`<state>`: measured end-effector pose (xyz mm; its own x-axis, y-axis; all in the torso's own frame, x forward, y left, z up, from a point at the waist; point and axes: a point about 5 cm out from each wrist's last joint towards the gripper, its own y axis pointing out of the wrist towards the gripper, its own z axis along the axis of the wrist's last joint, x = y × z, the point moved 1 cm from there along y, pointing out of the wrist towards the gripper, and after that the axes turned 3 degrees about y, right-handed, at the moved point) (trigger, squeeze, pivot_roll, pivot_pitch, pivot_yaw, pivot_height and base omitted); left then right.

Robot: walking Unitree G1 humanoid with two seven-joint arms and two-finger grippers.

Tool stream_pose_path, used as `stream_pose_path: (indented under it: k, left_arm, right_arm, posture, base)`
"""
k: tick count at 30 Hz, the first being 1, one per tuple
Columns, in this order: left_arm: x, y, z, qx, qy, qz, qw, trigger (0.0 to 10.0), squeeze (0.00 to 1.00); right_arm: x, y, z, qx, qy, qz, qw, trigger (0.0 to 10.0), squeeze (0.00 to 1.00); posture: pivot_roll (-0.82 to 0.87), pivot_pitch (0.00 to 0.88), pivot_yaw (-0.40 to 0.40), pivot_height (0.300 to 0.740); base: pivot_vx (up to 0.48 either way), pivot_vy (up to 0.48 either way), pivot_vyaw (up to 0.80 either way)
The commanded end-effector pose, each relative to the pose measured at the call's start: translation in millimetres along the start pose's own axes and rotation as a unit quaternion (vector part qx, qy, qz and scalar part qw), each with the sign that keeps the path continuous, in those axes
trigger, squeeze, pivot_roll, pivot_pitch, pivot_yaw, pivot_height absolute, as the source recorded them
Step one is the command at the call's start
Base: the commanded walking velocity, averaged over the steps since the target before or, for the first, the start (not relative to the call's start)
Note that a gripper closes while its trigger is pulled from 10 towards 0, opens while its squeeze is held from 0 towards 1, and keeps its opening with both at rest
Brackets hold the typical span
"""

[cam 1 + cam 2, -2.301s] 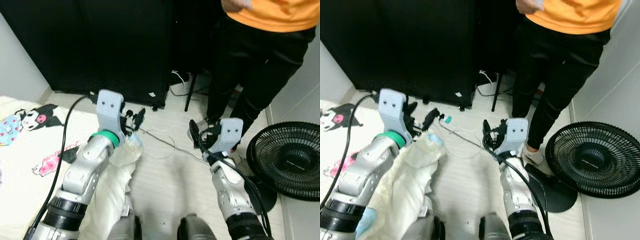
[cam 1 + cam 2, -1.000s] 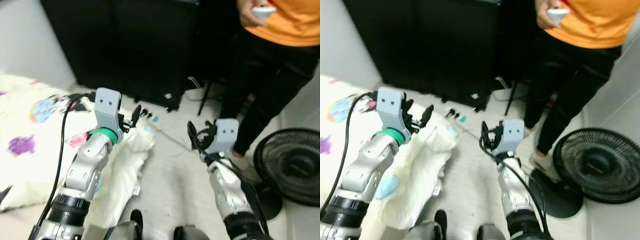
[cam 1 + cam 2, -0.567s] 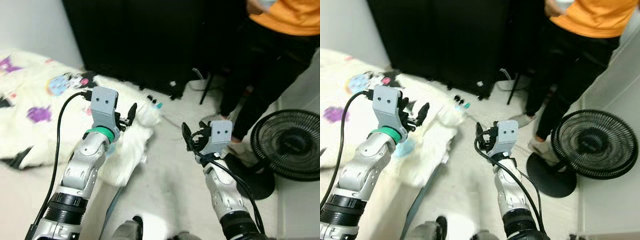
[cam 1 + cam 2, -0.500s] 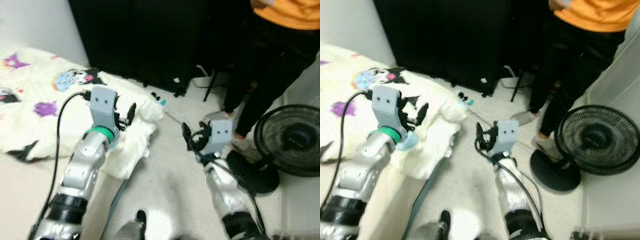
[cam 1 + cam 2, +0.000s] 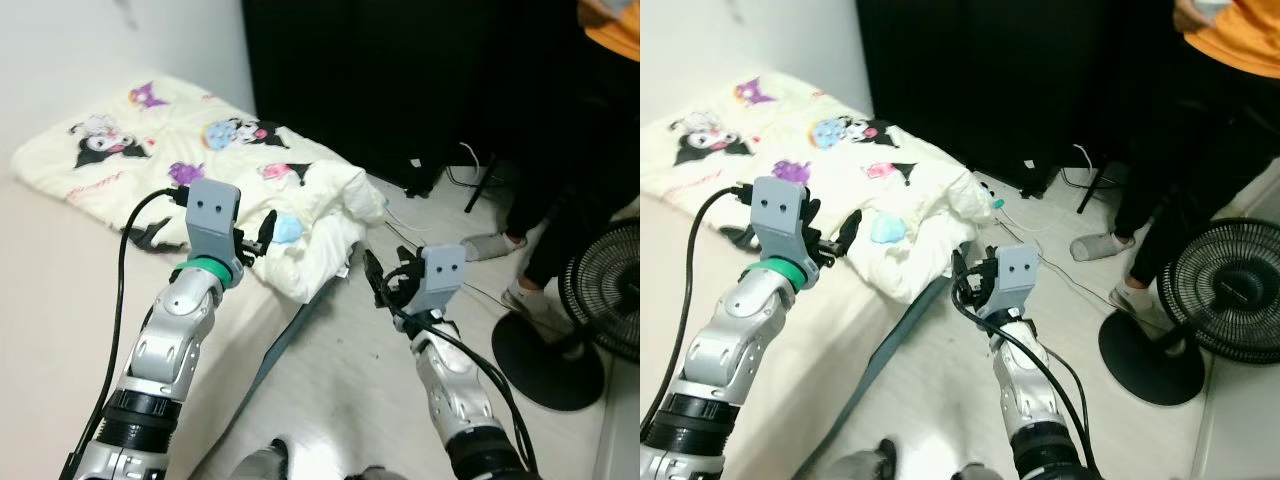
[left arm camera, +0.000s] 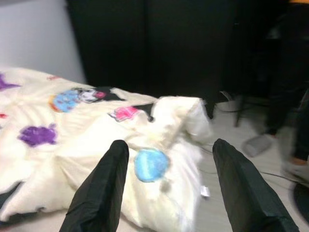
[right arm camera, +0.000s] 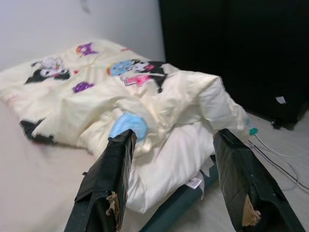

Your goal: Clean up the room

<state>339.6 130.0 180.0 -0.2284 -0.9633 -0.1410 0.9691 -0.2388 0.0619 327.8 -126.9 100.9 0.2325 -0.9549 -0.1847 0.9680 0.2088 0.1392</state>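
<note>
The person [image 5: 1200,110] is cut off above the waist, and the fan [image 5: 610,300], apparently round, leaves the frame.

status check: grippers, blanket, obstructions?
Left gripper open, right gripper open, both empty. Blanket bunched on bed edge. Person and fan on the right.
</note>
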Motion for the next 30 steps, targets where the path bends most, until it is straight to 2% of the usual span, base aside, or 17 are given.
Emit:
stream_pose_path:
  k: [1, 18, 30]
  left_arm:
    - [-3.0, -1.4, -7.0, -0.015, 0.003, 0.003, 1.000, 10.0, 0.00]
    - [-3.2, -0.3, -6.7, -0.015, 0.004, -0.002, 1.000, 10.0, 0.00]
    - [2.1, 0.4, -3.9, -0.011, 0.004, -0.014, 1.000, 10.0, 0.00]
  right_arm:
    - [-3.7, -1.9, -4.9, -0.007, 0.009, 0.002, 1.000, 10.0, 0.00]
    - [-5.5, -2.1, -5.6, -0.003, 0.019, 0.000, 1.000, 10.0, 0.00]
    - [-4.5, -2.9, -6.6, -0.001, 0.030, -0.006, 1.000, 10.0, 0.00]
  posture:
    - [0.07, 0.098, 0.035, 0.740]
    - [0.07, 0.099, 0.042, 0.740]
    - [0.08, 0.099, 0.045, 0.740]
  base:
    - [0.000, 0.000, 0.76]
    - [0.000, 0.000, 0.70]
    - [0.000, 0.000, 0.00]
